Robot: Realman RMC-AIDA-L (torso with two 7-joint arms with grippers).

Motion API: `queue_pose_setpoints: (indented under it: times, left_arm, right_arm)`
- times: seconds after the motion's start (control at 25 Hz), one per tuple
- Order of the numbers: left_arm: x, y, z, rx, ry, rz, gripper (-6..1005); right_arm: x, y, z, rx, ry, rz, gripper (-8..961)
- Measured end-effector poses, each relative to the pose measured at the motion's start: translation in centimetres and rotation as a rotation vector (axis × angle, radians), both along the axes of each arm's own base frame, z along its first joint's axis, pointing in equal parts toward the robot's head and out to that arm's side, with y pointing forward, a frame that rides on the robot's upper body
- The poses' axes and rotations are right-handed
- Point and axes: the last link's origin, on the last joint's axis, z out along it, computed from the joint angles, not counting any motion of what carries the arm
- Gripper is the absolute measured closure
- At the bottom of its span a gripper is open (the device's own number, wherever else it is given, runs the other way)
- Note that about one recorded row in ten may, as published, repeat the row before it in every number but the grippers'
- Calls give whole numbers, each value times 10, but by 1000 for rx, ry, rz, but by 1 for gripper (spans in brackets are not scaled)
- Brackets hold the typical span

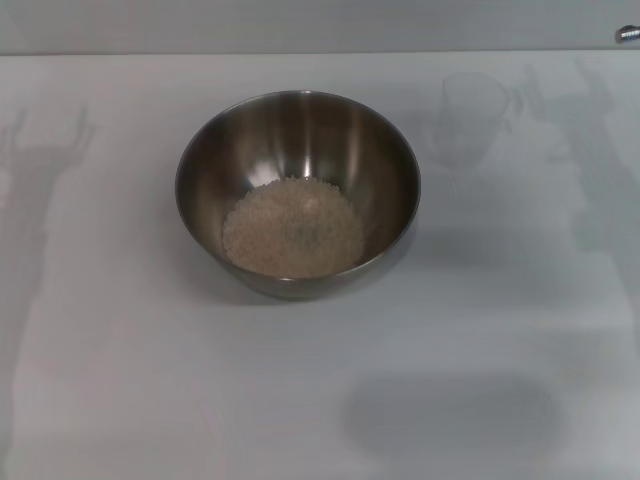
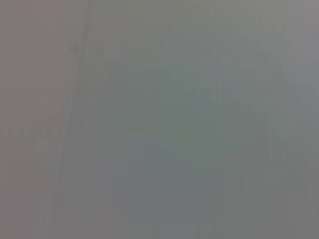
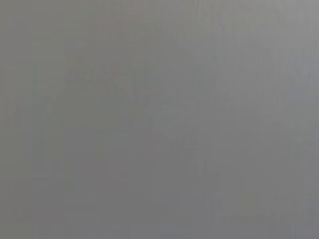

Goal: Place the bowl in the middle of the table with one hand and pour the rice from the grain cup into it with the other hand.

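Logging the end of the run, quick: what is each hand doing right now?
Left hand: open and held above the table.
Right hand: not in any view, so its state cannot be told.

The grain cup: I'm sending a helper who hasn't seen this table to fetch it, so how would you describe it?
On the white table stands a big steel bowl holding rice. Behind it, toward the robot's right, stands the grain cup, apart from the bowl. It is small, clear plastic and looks empty, unlike the wide shiny bowl.

Shiny grey steel bowl [image 1: 298, 190], pale beige rice [image 1: 292, 228], clear see-through grain cup [image 1: 470, 115], plain white table [image 1: 150, 380]
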Motion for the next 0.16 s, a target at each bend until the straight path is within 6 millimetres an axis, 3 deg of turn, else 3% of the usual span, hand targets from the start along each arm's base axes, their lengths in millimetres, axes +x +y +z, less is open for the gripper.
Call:
queue_pose_setpoints:
  times: [0.16]
  left_arm:
    - [1,0,2,8,7,-10,186]
  right_arm:
    - [1,-2,0,0,-1,5,281]
